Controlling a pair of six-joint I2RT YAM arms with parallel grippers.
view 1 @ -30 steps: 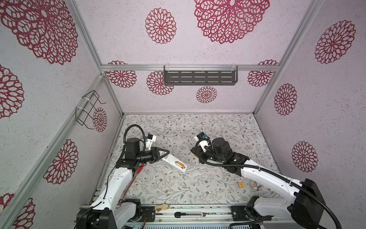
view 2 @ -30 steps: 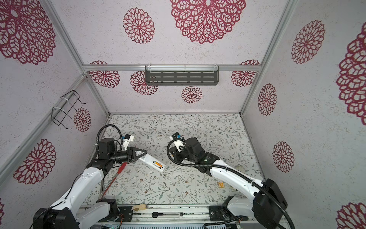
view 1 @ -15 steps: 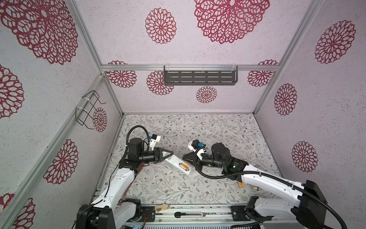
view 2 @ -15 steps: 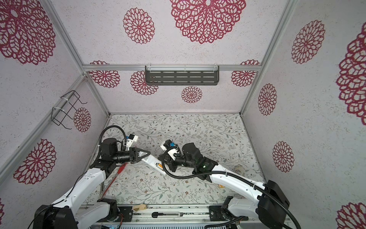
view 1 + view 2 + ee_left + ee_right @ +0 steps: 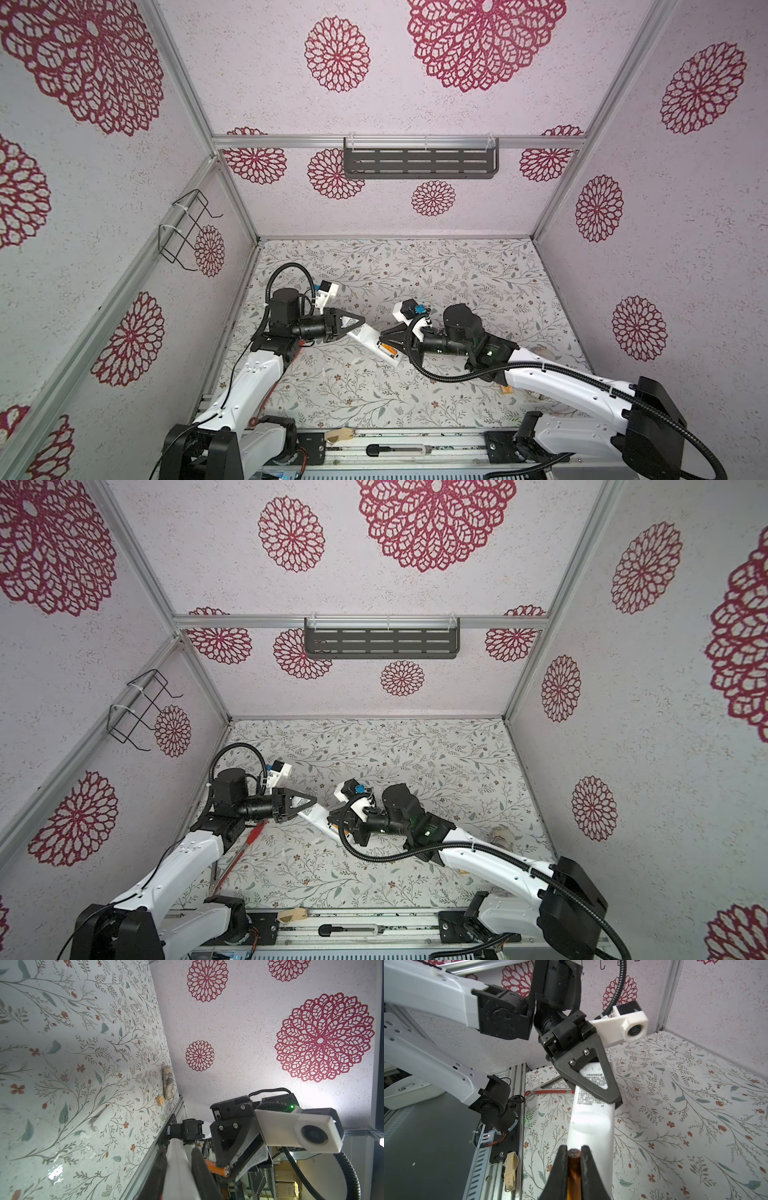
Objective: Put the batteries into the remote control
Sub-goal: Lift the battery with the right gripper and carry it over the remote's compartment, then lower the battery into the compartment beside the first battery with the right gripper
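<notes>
Orange battery [image 5: 573,1169] meets white remote control [image 5: 591,1124]!
Right claw [image 5: 574,1148], clamped on the battery, has swung in to its lower end, centre of frame; left claw [image 5: 360,321] clamps the remote control aloft. Insertion looks next.

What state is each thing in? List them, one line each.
left gripper: jaws shut on the remote control.
remote control: held off the table, tilted.
right gripper: jaws shut on a battery.
battery: gripped, at the remote's free end, not yet seated.
</notes>
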